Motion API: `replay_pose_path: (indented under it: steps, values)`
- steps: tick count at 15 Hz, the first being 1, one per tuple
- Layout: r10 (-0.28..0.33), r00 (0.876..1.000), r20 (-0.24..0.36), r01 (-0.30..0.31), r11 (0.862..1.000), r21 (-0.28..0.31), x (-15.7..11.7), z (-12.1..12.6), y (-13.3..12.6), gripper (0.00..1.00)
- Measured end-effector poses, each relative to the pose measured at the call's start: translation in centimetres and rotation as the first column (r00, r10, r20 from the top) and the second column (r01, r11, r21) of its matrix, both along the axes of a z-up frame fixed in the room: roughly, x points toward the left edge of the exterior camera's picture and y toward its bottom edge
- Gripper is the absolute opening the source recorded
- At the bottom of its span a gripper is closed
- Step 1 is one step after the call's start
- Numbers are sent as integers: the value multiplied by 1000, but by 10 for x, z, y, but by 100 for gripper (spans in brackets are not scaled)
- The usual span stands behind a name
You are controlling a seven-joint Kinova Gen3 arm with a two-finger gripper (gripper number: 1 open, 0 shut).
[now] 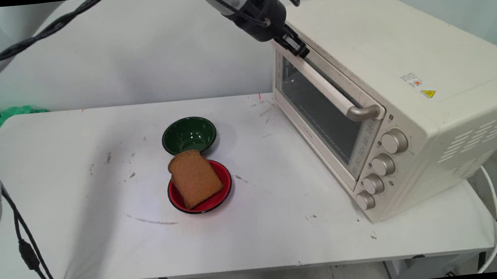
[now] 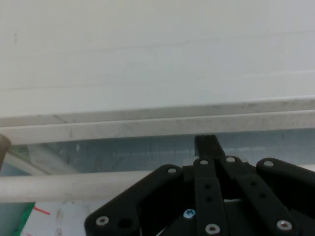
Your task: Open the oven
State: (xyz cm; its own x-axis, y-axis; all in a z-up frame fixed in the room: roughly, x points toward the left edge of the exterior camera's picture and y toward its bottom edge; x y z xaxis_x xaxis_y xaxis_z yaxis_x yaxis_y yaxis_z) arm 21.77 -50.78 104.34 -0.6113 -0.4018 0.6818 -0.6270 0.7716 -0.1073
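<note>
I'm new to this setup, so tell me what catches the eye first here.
The big cream oven on the table's right side stands out, with the gripper at the top far corner of its closed door, by the handle. Mid-table, a bread slice lies tilted on a red plate, and a green bowl sits just behind it.

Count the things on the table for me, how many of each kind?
Bowls: 2, green bowl, red bowl
Bread slices: 1, bread
Toaster ovens: 1, oven
Total: 4
</note>
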Motion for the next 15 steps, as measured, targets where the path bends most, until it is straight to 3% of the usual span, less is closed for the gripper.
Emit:
replay_pose_path:
  steps: [15]
  values:
    - [-15, 998, 64, 10, 997, 79, 38, -18, 35, 0]
